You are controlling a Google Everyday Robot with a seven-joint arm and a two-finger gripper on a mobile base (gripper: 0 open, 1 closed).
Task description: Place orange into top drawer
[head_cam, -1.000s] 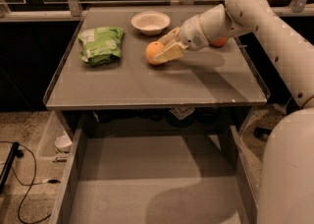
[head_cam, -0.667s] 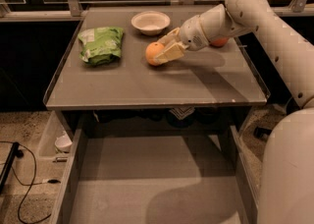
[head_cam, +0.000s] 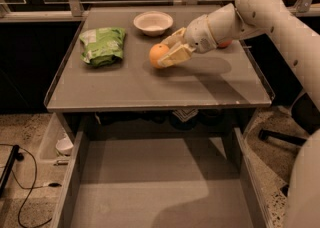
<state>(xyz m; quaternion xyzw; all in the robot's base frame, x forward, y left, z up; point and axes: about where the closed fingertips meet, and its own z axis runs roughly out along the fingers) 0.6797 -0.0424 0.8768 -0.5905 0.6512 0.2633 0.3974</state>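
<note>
The orange [head_cam: 158, 53] is just above the grey tabletop [head_cam: 150, 84], near the centre. My gripper [head_cam: 169, 52] reaches in from the right, its pale fingers [head_cam: 174, 56] on either side of the orange and closed on it; the fruit is just lifted off the table. The top drawer [head_cam: 150, 187] is pulled open below the table's front edge, a wide shallow grey tray with nothing in it.
A green bag [head_cam: 103, 45] lies at the table's back left. A white bowl [head_cam: 153, 22] stands at the back centre. A reddish fruit [head_cam: 225, 44] shows partly behind my arm. A cable [head_cam: 20, 192] lies on the floor at left.
</note>
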